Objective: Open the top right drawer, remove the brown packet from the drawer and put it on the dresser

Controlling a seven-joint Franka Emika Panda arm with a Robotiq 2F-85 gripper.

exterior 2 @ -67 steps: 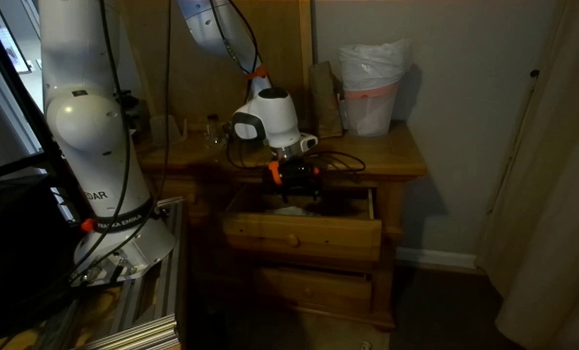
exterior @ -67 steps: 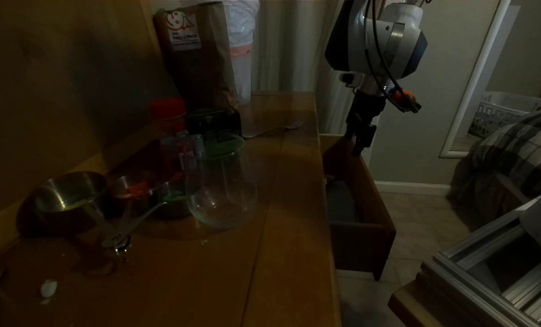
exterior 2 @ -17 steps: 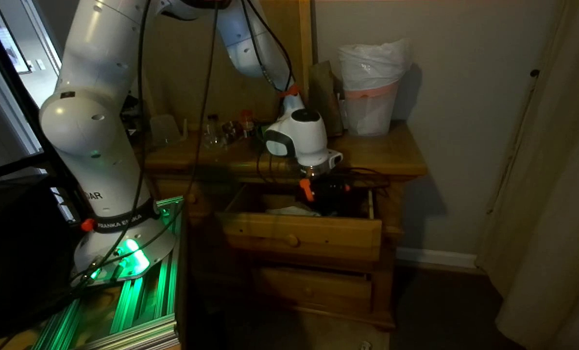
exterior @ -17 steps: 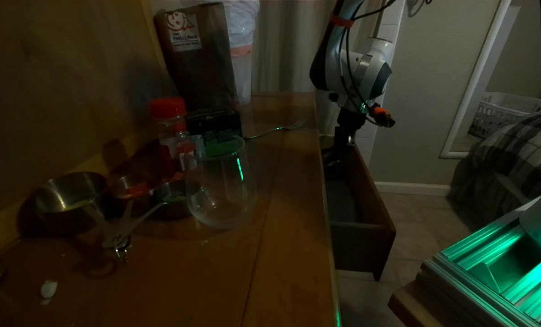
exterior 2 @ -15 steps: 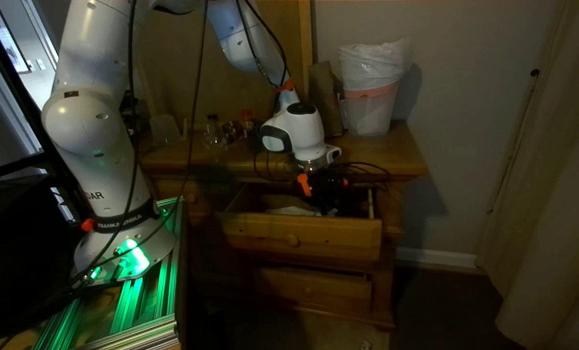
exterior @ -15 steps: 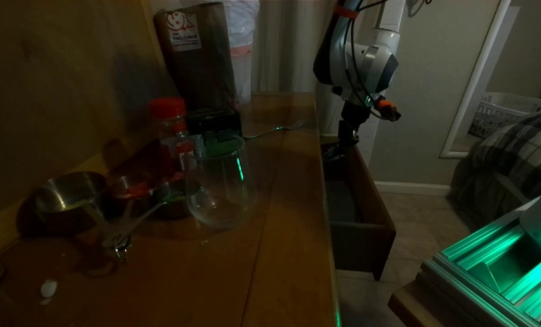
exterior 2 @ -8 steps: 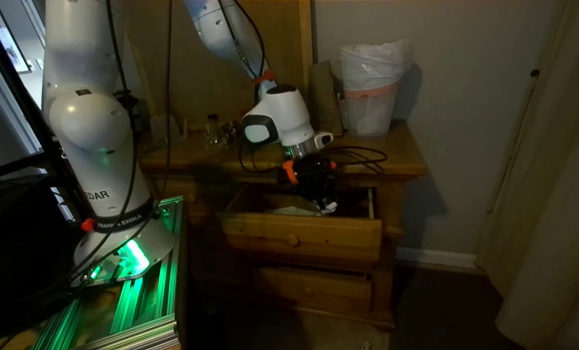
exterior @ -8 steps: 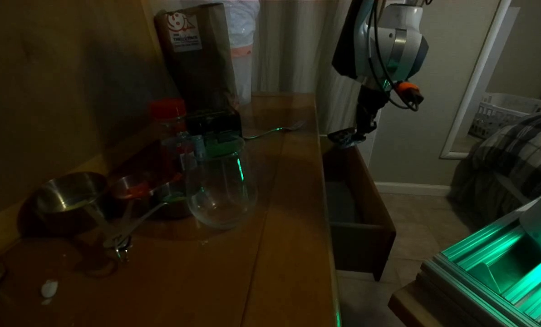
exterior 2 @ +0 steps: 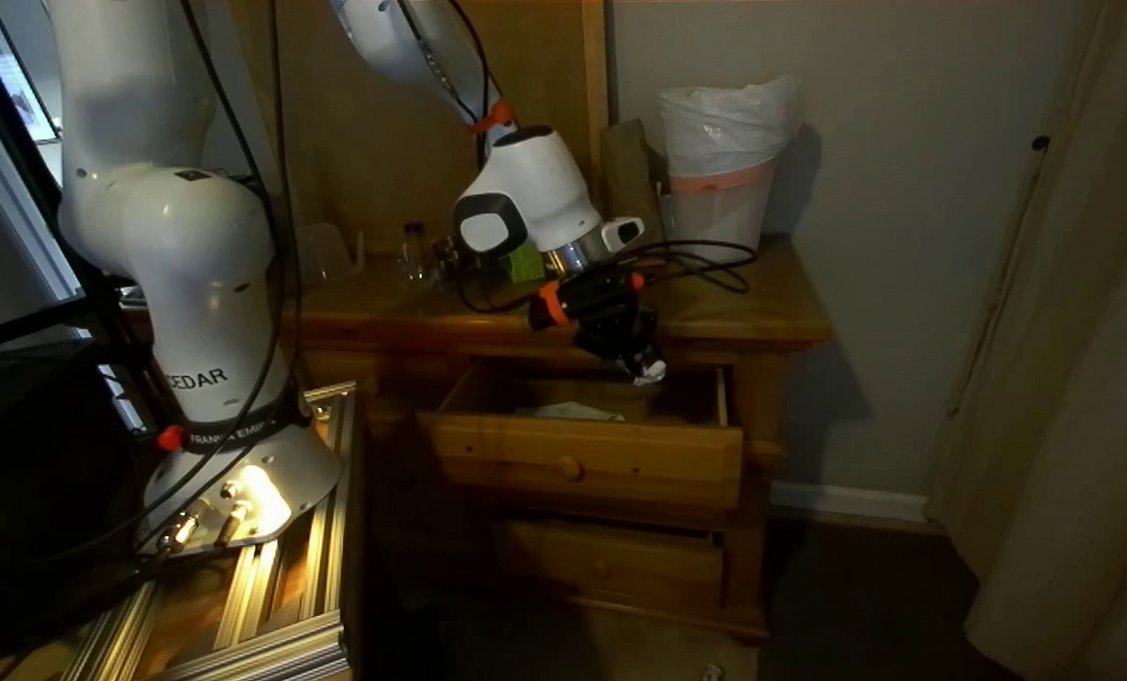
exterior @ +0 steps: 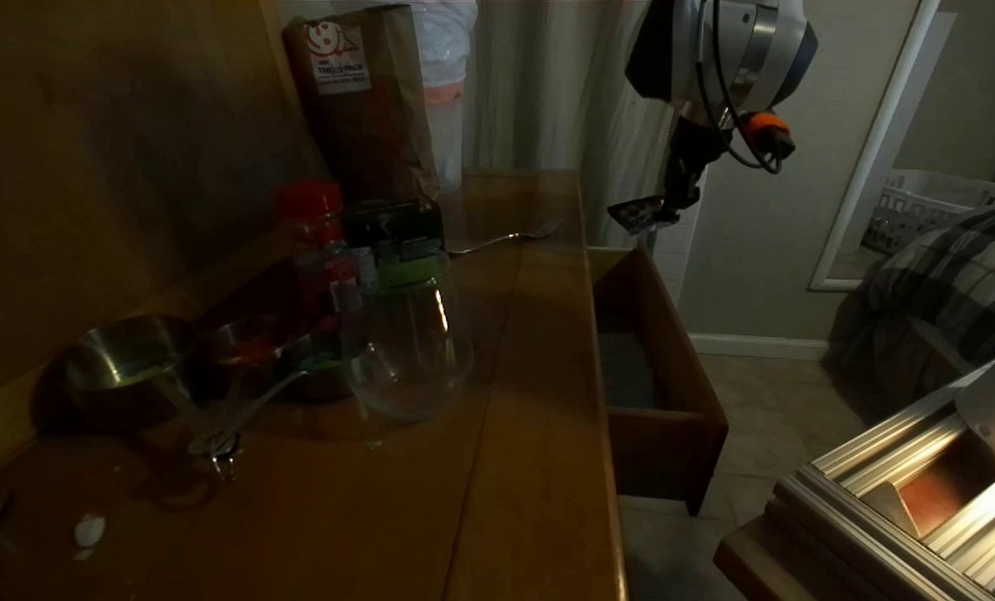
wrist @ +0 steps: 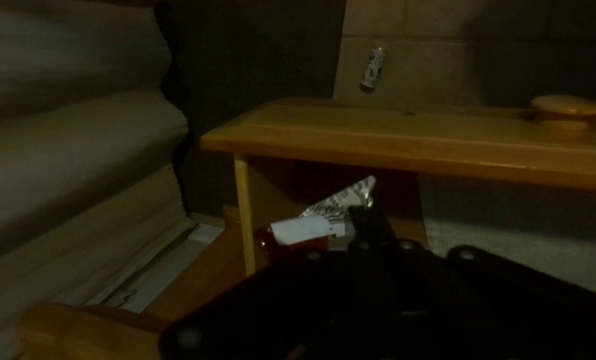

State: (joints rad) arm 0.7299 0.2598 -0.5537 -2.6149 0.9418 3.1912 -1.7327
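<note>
The top right drawer (exterior 2: 526,459) stands pulled out from the dresser (exterior: 539,359). Above its opening hangs the brown packet (exterior: 633,214), dark and patterned, tilted toward the dresser side. My gripper (exterior: 669,210) is shut on one edge of it. From the wrist, a silvery printed face of the packet (wrist: 345,200) sticks out beside my dark fingertips, over the drawer's inside. Against it shows a red thing with a white label (wrist: 300,232); whether it belongs to the packet I cannot tell. In an exterior view only a pale bit of the packet (exterior 2: 651,372) shows below the gripper.
A pale flat sheet (exterior 2: 571,410) lies in the drawer. On the dresser top are a fork (exterior: 506,240), a clear glass (exterior: 406,359), metal measuring cups (exterior: 130,359), a black box (exterior: 393,225), a tall brown bag (exterior: 364,108) and a lined bin (exterior 2: 729,180).
About a second ago my gripper was down inside the drawer. It has since risen above the drawer's rim, bringing the packet up with it. The drawer has not moved.
</note>
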